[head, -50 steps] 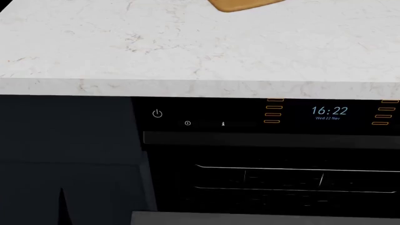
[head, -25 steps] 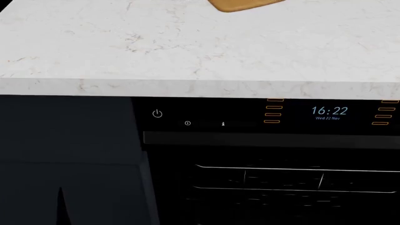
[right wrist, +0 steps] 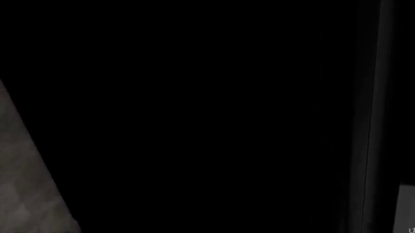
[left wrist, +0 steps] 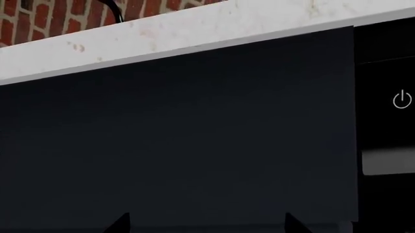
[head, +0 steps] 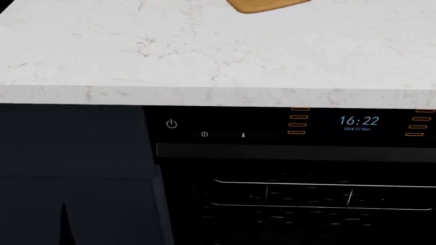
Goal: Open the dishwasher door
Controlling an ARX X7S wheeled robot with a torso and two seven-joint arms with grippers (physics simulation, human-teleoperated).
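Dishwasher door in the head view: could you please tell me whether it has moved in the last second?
Yes: its grey edge below the racks sank out of frame, while the clock stayed fixed.

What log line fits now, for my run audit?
racks exposed | control panel lit | left gripper open, facing cabinet front | right gripper unseen

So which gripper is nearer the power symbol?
Left, probably: the left gripper faces the navy cabinet beside the power symbol. The right gripper can't be placed; its view is nearly black.
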